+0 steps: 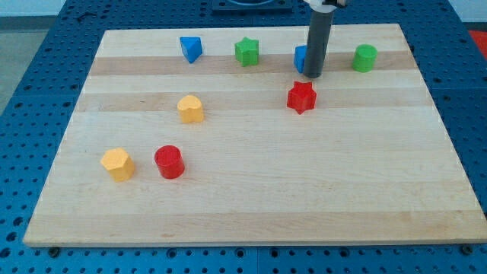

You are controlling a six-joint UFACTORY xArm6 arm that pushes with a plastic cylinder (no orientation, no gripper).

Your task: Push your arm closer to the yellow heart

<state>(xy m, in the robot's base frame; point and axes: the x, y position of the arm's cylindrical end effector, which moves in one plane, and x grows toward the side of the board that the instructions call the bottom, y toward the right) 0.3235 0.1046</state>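
Camera view, the only one. Our tip (313, 75) sits near the view's top, right of centre, on the wooden board (251, 205). It is a bare rod: nothing to open or close, nothing held. It stands just in front of a blue block (300, 57), which it partly hides, so we cannot make out that block's shape or tell if they touch. Just below the tip, close but apart, is a red star (302, 97).

The target, the yellow heart (190, 109), lies left of centre, in the upper half of the board, well apart from our tip. Between the two the wood is bare; the red star sits just under the start of that line.

Others: a blue triangle-like block (191, 49) top left, a green star (246, 52) top centre, a green cylinder (364, 58) top right, a yellow hexagon-like block (117, 164) and a red cylinder (169, 162) at lower left.

Progress, as we judge it: barely started or not at all. The tip is on the far side of the board from the heart, so nearly all the travel is left. What remains is a slide to the view's left and slightly down, passing above the red star, stopping just beside the heart without shoving it. The green star stays clear above that line.
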